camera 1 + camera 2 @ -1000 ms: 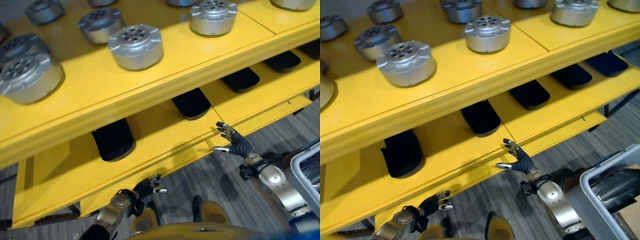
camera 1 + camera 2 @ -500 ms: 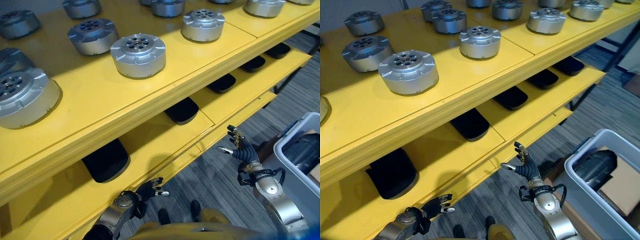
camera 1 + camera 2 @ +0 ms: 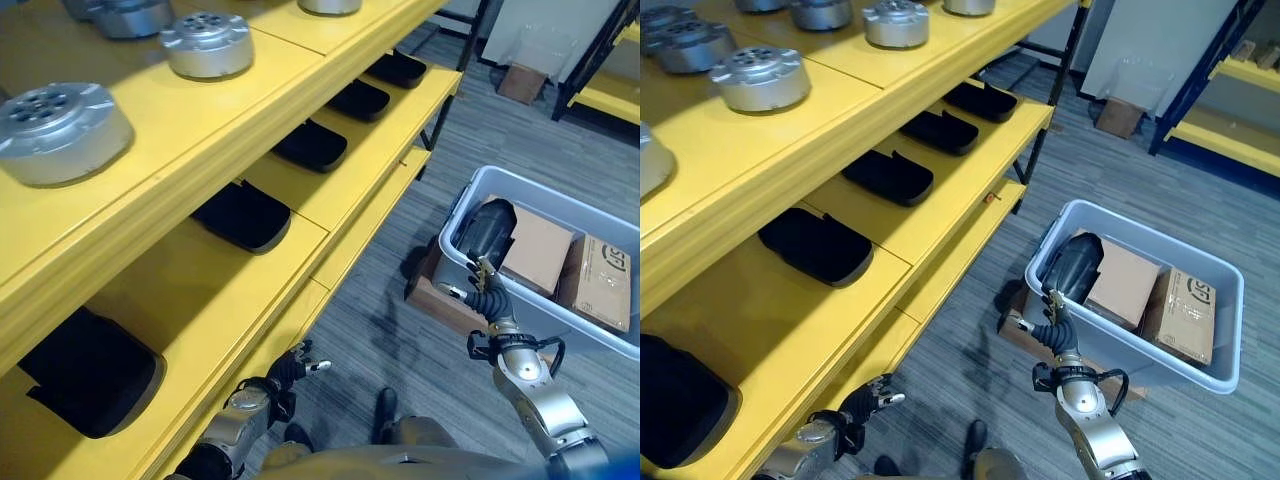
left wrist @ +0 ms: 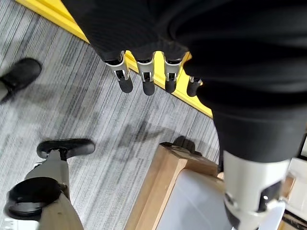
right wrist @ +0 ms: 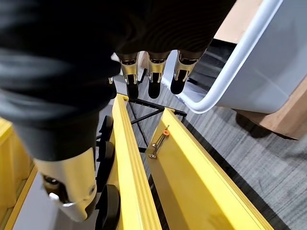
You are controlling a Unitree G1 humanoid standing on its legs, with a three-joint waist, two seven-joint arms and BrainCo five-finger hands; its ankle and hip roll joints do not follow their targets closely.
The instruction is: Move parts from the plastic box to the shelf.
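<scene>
The right hand [image 3: 1048, 322], fingers straight and empty, hangs at the near rim of the grey plastic box [image 3: 1230, 330], which holds a dark rounded part [image 3: 1073, 267] beside cardboard cartons [image 3: 1185, 315]. The left hand [image 3: 285, 368], relaxed and empty, shows yellow shelf [image 4: 158, 72] edge past its fingertips. Ribbed silver discs [image 3: 60, 130] line the top board.

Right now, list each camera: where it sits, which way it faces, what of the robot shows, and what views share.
Left eye view: on the head, looking down at the yellow shelf and grey plastic box; both hands show.
Right eye view: beside it, same scene; right hand open by the box, left hand low.
Left wrist view: along straight fingers toward carpet.
Right wrist view: along straight fingers toward the box rim.
Shared: all show shelf and box.
</scene>
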